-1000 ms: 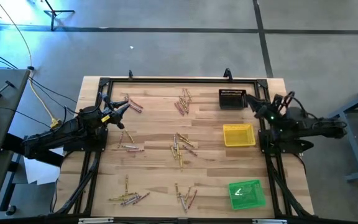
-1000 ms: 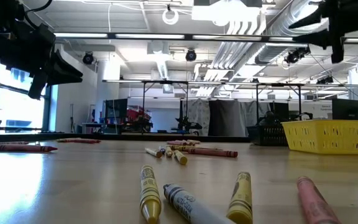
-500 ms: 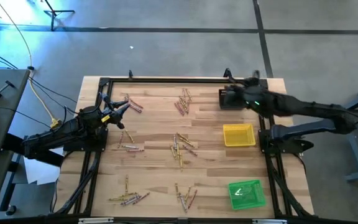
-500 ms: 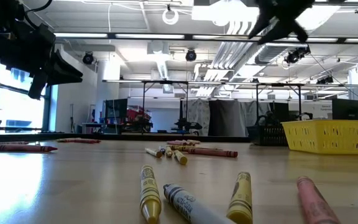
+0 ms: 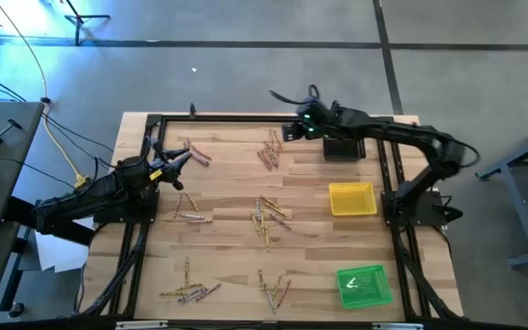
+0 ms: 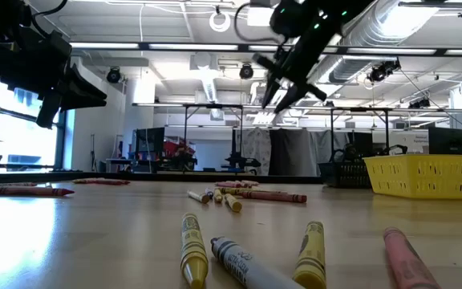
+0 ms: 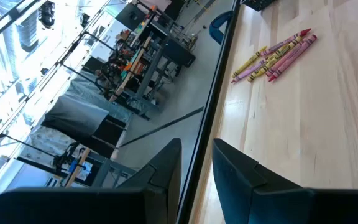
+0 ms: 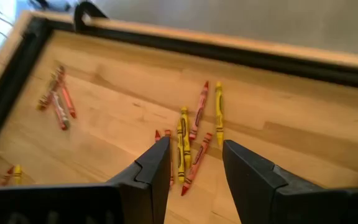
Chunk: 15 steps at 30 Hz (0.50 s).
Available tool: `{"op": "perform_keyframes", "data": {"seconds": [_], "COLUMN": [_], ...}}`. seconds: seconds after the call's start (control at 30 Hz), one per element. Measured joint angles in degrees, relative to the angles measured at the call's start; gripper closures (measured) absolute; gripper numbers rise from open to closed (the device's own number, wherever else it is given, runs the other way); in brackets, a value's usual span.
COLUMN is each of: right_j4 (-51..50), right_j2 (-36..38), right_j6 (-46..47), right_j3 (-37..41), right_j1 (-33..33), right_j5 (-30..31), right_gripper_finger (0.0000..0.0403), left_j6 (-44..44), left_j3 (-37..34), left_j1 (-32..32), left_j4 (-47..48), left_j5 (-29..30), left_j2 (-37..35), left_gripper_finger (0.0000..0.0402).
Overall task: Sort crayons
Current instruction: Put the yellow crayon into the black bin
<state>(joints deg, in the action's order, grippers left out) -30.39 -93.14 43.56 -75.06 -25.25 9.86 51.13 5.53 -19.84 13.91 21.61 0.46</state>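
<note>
Yellow and red wax crayons [image 8: 193, 146] lie in a tight, overlapping cluster near the far edge of the pale wooden desk [image 5: 227, 238], with other clusters scattered toward its centre, left side and near edge. Because the sticks touch, a descent here may well pinch two colours together, or nudge one so it rolls aside. The right gripper [image 8: 194, 163] hovers above that far cluster, its arm stretched out high across the desk's far right corner past the black slotted tray [image 5: 344, 147]; its dark fingers stand apart with nothing between them. The left gripper [image 7: 196, 163] waits raised at the far left, slightly parted, empty.
</note>
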Motion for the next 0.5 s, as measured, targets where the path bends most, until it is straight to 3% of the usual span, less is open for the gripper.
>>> {"op": "perform_keyframes", "data": {"seconds": [0.2, 0.5], "right_j4": [-2.22, -19.76], "right_j2": [-12.7, -27.83], "right_j6": [-0.09, -1.93], "right_j3": [-9.56, -26.36], "right_j1": [-0.29, -0.53], "right_j5": [-1.15, 0.45], "right_gripper_finger": [0.027, 0.027], "left_j6": [0.0, 0.0], "left_j3": [0.0, 0.01], "left_j1": [0.0, 0.0], "left_j4": [0.0, 0.0], "left_j5": [-0.02, 0.0], "left_j2": [0.0, 0.01], "left_gripper_finger": [0.0324, 0.0324]}}
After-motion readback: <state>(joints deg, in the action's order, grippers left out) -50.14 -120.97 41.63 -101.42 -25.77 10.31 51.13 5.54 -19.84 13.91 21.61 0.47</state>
